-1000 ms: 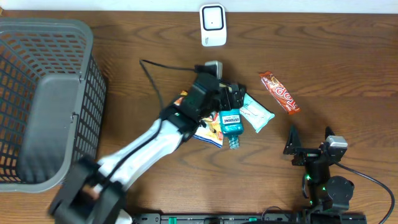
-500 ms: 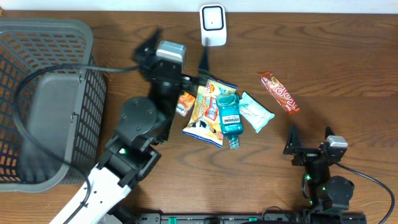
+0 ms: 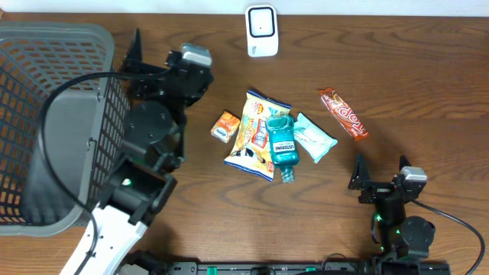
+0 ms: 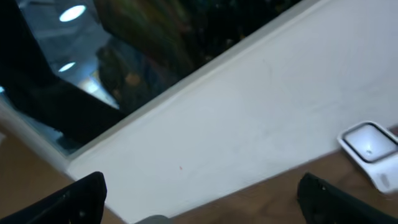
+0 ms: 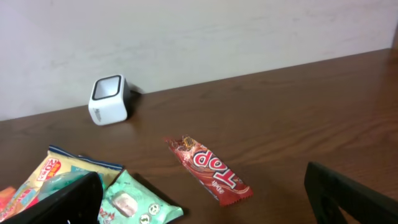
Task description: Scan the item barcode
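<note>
Jaws of right gripper (image 3: 380, 174) stand apart, empty, parked well below-right of scanner (image 3: 261, 30). Bottle (image 3: 281, 145), bag (image 3: 252, 134), box (image 3: 225, 127) & bar (image 3: 343, 113) lie on table (image 3: 428, 69) below scanner, none lifted. Left gripper (image 3: 151, 61) is left of scanner, by basket (image 3: 76, 29), jaws wide, holding nothing. A sec ago it hung over the bottle; it has swung off w/o a pick, uncovering bag & box. Scan prob. not started; grasp still needed.

Obstacles: basket (image 3: 53, 32) along my left; box (image 3: 225, 126), bag (image 3: 254, 131), bottle (image 3: 282, 147), packet (image 3: 315, 138) bunched mid-table. Open passage: bare table (image 3: 263, 76) between scanner (image 3: 260, 30) and bunch; also right of bar (image 3: 343, 113).
</note>
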Robot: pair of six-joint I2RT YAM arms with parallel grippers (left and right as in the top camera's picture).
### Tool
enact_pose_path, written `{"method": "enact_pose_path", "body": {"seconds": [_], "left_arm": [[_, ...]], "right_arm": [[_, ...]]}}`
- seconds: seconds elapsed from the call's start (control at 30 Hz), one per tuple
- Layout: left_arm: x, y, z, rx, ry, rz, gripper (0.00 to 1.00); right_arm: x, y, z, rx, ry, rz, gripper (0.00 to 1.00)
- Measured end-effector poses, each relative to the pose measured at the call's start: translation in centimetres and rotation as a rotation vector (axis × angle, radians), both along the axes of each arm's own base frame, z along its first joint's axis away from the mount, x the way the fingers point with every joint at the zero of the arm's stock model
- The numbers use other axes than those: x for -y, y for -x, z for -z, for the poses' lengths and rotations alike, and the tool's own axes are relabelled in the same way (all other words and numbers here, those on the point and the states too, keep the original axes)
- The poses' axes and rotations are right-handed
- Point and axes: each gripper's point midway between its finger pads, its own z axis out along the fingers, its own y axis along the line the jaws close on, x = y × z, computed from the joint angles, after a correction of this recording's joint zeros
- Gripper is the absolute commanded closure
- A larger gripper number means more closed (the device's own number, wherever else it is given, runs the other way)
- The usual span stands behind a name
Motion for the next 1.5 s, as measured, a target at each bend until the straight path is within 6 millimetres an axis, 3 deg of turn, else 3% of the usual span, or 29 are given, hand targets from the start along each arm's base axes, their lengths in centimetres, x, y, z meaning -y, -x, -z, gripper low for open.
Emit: {"method": "enact_pose_path", "body": {"seconds": [0.13, 0.27, 0.4, 0.57, 0.73, 1.07, 1.5], "left_arm": [[-0.6, 1.2, -0.3, -0.014, 0.005, 0.069, 0.02], [-1.1, 3.1, -2.4, 0.042, 0.044, 0.120, 0.02], [-1.8, 6.1, -5.0, 0.129, 0.106, 0.162, 0.02], [-1.9, 9.3, -6.6, 0.180, 0.129, 0.225, 0.02], [-3.4, 12.9, -8.3, 0.256, 0.151, 0.230, 0.02], [-6.6, 20.7, -9.3, 0.366, 0.166, 0.198, 0.02], [-7.3, 30.1, -10.8, 0.583, 0.200, 0.227, 0.02]], "right_arm": [[0.0, 0.0, 0.0, 0.000, 0.000, 0.000, 0.01], [0.0, 0.0, 0.0, 0.000, 0.000, 0.000, 0.01], [0.0, 0.0, 0.0, 0.000, 0.000, 0.000, 0.01], [0.0, 0.0, 0.0, 0.000, 0.000, 0.000, 0.01], [0.0, 0.0, 0.0, 0.000, 0.000, 0.000, 0.01], [0.0, 0.0, 0.0, 0.000, 0.000, 0.000, 0.01], [0.0, 0.0, 0.0, 0.000, 0.000, 0.000, 0.01]]}}
